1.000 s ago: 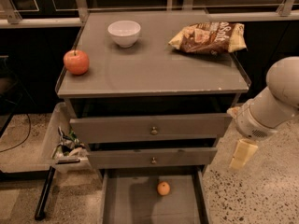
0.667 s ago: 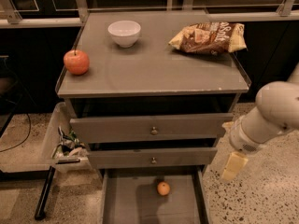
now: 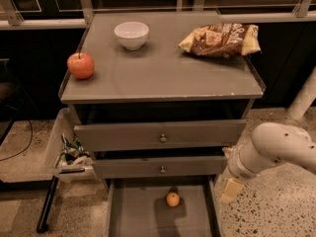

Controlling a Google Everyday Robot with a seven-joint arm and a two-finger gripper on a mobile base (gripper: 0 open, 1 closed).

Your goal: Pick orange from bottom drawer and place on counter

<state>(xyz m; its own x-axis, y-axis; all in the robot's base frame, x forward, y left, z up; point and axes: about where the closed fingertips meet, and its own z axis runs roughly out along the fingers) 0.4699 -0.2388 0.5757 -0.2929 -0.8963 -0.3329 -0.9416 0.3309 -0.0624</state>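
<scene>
Small round smooth orange (image 3: 172, 199) on flat grey bottom drawer (image 3: 132, 215) floor; cream end effector (image 3: 230, 191) just right of it, grip state unclear.

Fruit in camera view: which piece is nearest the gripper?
The small orange, on the bottom drawer floor: the gripper hangs just outside that drawer's side wall. The larger red apple sits up on the counter, far from it.
</scene>
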